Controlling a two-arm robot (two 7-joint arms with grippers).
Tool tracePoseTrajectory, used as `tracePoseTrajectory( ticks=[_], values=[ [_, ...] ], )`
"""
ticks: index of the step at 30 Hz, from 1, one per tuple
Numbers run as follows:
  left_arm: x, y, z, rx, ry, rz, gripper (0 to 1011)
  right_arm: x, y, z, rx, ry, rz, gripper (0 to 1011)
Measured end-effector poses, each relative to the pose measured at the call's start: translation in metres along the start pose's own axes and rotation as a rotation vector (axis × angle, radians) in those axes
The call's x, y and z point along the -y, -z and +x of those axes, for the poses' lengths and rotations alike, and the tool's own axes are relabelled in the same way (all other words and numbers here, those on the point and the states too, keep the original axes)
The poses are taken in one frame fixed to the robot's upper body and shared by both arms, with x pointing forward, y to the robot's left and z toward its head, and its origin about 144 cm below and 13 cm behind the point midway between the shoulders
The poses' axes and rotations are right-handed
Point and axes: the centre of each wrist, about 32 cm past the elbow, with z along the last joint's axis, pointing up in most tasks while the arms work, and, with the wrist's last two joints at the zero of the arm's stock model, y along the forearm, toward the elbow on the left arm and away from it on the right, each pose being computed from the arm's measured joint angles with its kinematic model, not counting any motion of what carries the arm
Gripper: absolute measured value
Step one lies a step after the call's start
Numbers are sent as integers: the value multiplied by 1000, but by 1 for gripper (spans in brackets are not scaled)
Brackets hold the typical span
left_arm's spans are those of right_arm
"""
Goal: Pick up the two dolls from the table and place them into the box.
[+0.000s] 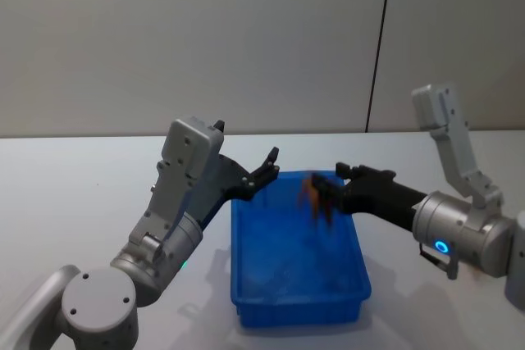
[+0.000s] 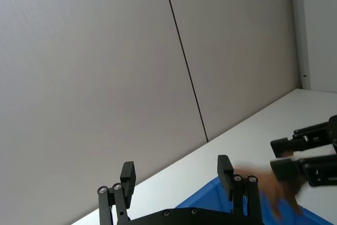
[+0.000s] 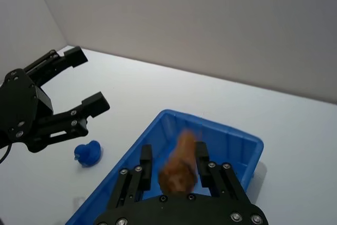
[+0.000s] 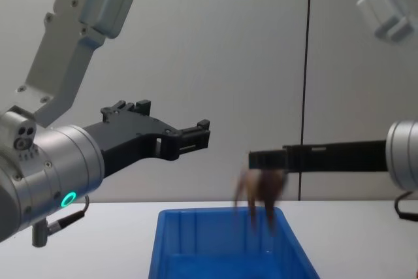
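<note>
blue plastic box sits on the white table in front of the robot, with its long side running away from it.

the right gripper reaches in from the right and hangs over the far end of the box. its two fingers are spread apart. the reddish-brown doll is between them and a bit below the tips. it is in the air above the box, not on the floor of it. in the right wrist view a thin gap shows between the doll and one finger, so the gripper does not seem to squeeze it. from the chest view the doll's legs hang down just over the box's far rim.

the left gripper is up in the air by the box's far left corner, higher than the rim. its fingers are wide apart and hold nothing.

a small blue toy lies on the table just outside the box, on its left side, near the left gripper.
</note>
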Motion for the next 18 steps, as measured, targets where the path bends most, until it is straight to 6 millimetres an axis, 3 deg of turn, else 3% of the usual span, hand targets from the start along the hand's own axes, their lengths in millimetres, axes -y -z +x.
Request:
tracePoseTrajectory(
  ticks=[13, 18],
  values=[
    [0, 0, 0, 0, 0, 0, 999, -8, 3, -2, -58, -20, -93, 876],
    [0, 0, 0, 0, 0, 0, 999, -9, 3, -2, -68, -24, -108, 987]
  ],
)
